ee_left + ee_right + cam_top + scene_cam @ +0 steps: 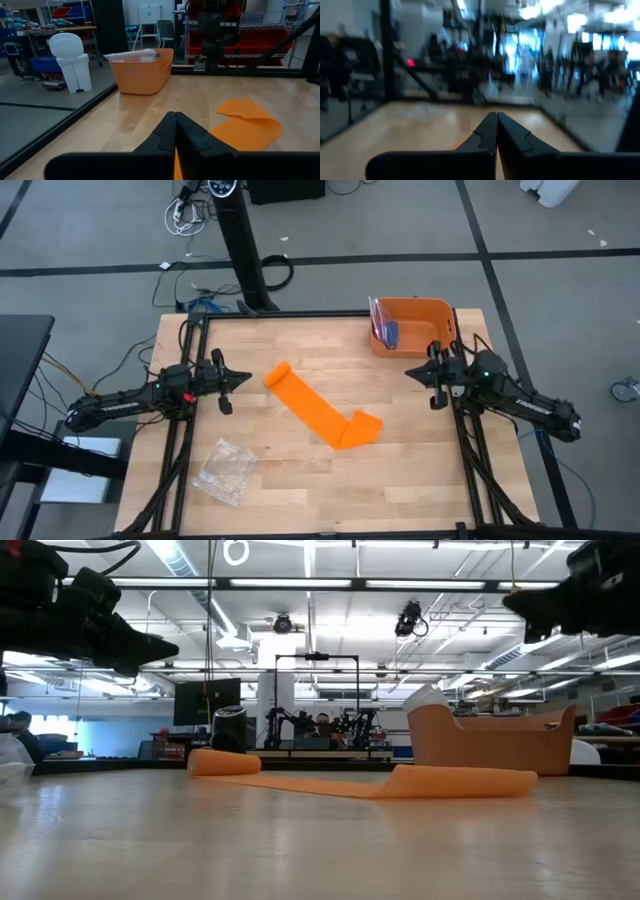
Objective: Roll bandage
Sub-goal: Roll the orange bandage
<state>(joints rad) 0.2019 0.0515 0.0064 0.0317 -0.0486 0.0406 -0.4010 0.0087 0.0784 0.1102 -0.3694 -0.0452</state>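
Bandage point(322, 413) flat mid-table, left gripper point(247, 378) and right gripper point(408, 370) clenched, empty, apart

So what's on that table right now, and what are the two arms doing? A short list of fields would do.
bandage: orange strip lying flat, partly rolled at one end, folded over at the other
bin: orange, at the table's far right corner
plastic bag: clear, crinkled, near left
left gripper: fingers shut, empty, left of the bandage
right gripper: fingers shut, empty, beside the bin
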